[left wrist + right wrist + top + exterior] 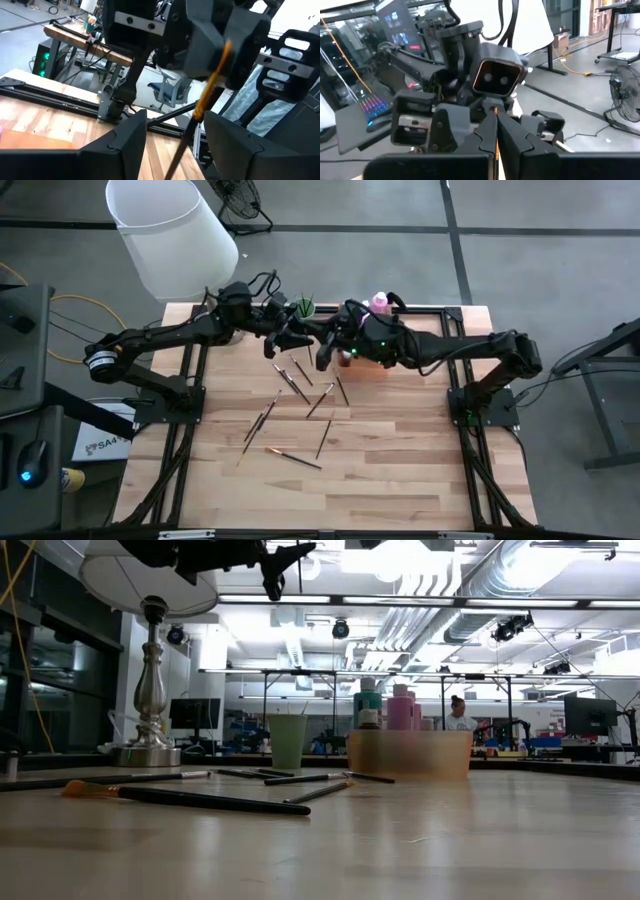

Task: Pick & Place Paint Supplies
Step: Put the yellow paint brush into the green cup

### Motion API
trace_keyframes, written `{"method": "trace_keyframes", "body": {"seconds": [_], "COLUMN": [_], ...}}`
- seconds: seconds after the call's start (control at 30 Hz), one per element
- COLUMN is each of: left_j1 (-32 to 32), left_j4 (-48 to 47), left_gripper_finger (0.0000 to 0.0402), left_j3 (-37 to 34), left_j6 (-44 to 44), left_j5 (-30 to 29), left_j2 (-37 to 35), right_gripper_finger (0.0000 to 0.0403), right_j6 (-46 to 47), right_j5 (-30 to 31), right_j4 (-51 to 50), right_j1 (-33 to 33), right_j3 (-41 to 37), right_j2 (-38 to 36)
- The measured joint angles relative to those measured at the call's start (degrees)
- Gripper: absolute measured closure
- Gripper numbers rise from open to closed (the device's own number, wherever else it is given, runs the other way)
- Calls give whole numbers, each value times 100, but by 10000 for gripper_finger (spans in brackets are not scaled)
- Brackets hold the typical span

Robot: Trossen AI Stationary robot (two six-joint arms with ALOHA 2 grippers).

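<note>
A thin paintbrush (pixel 212 80), orange near one end with a dark handle, is held in the air between my two grippers above the table's far middle. My right gripper (pixel 496 127) is shut on it. My left gripper (pixel 175 122) faces the right one, open, one finger on each side of the brush's dark handle without touching it. In the high view the left gripper (pixel 284 338) and the right gripper (pixel 325 352) meet just in front of the green cup (pixel 303 308). Several more brushes (pixel 300 395) lie flat on the table. My right gripper pinches the paintbrush between its two shut fingers; only a thin orange strip (pixel 496 114) shows in the seam between them. The brush is lifted clear of the table and slants away from the fingers, its dark handle (pixel 182 150) reaching down between my left gripper's fingers.
A green cup (pixel 288 740) with brushes and a tan box (pixel 410 755) with pink and teal bottles (pixel 400 708) stand at the far middle. The white lampshade (pixel 170 235) and its silver base (pixel 150 690) are at the far left corner. An orange-tipped brush (pixel 190 798) lies nearer.
</note>
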Motion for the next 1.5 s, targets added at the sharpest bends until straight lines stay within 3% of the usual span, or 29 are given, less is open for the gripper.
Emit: {"method": "trace_keyframes", "body": {"seconds": [0.13,0.37,0.57,0.7,0.97,1.03,1.2,1.43,1.5], "left_j1": [0,6,9,9,9,9,11,12,55], "left_j4": [-2,-39,-51,-72,-376,-661,-1316,-1099,-824], "left_gripper_finger": [244,387,395,396,398,398,398,398,398], "left_j3": [0,0,4,2,4,4,4,7,7], "left_j6": [4,214,361,533,996,1266,2035,2858,2875], "left_j5": [0,10,-62,-187,-504,-843,-2353,-4431,-4687], "left_j2": [0,-2,-2,-2,-2,-2,20,400,627], "right_gripper_finger": [400,400,399,378,238,200,138,121,121], "right_j6": [-20,-21,-6,57,602,574,562,560,560], "right_j5": [10,175,429,371,-15,6,592,1044,1043], "right_j4": [18,-22,-23,-110,-559,-706,-1123,-1595,-1599], "right_j1": [-31,-43,-38,-35,-76,-76,-63,-52,-50], "right_j3": [0,0,0,0,0,0,0,0,0], "right_j2": [-4,-4,-4,-9,-55,-163,-510,-987,-1017]}}
